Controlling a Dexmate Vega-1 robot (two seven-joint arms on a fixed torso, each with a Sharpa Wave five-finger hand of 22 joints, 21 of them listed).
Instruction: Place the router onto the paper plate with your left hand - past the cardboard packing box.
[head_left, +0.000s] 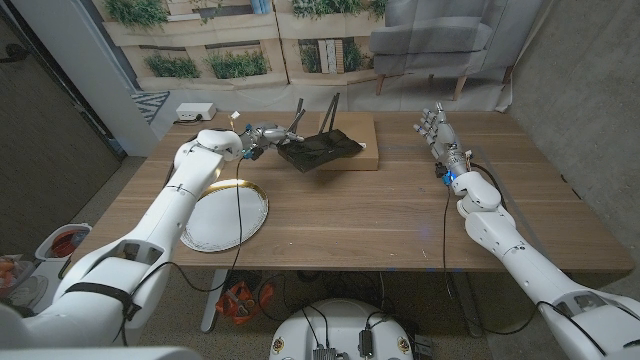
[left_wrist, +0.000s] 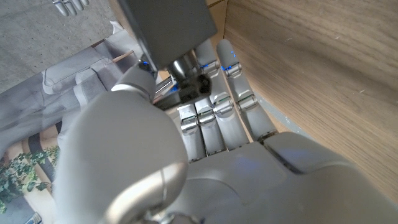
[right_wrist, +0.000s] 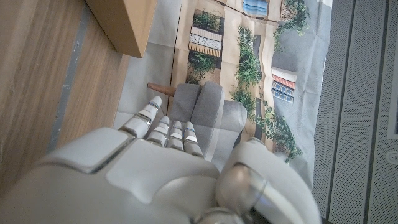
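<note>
The left robot hand (head_left: 262, 135) grasps the router (head_left: 318, 150), which hangs tilted over the box (head_left: 362, 140), long axis across the surface (head_left: 380, 220). The plate (head_left: 225, 215) lies behind this hand, toward the robot. The right robot hand (head_left: 432, 127) waits released, well apart.

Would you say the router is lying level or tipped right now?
Tipped: the router slants, held by the left robot hand, over the cardboard box.

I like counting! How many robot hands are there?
2. The left hand grips the router at the cardboard box, near the table's far side. The right hand is raised over the table's far right, holding nothing.
</note>
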